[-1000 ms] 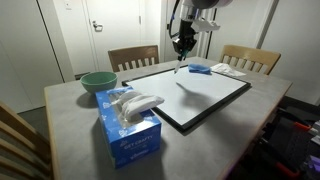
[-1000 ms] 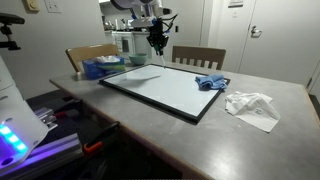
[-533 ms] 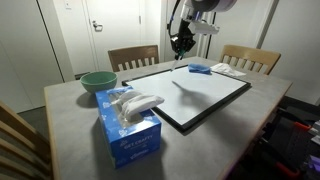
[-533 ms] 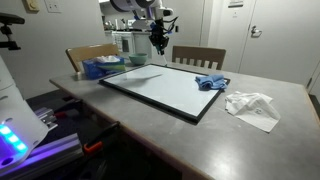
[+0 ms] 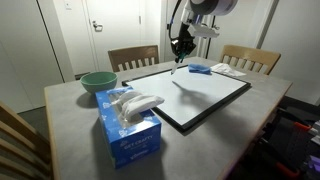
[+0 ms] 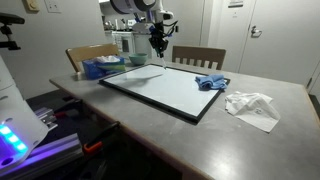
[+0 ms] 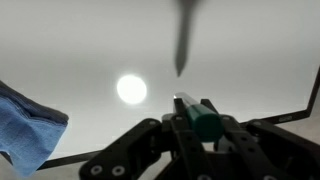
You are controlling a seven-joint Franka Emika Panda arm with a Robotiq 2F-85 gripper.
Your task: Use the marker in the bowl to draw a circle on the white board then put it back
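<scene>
White and black-framed, the white board takes up most of the grey table, and I can see no drawn line on it from either side of the room. The wrist view gives a bright lamp glare and a dark blurred streak that I take for the marker's shadow.

What has changed over the last second is small. The arm has come down a little, so the gripper now hangs lower over the far part of the board than it did. The pen tip is clear of the surface. My guess is that the circle is not yet drawn, or not visibly so, and the tip must come further down to touch before any stroke counts.

The teal bowl sits well apart at the table's other end, behind the blue tissue box. It waits for the pen's return, a step still some way off.

The arm reaches down from above with its wrist pointing nearly straight at the board, near the blue cloth. The fingers are pinched tight on the marker, whose green body sits between them with the tip pointing at the board. From across the room the pen is only a thin sliver under the gripper.
</scene>
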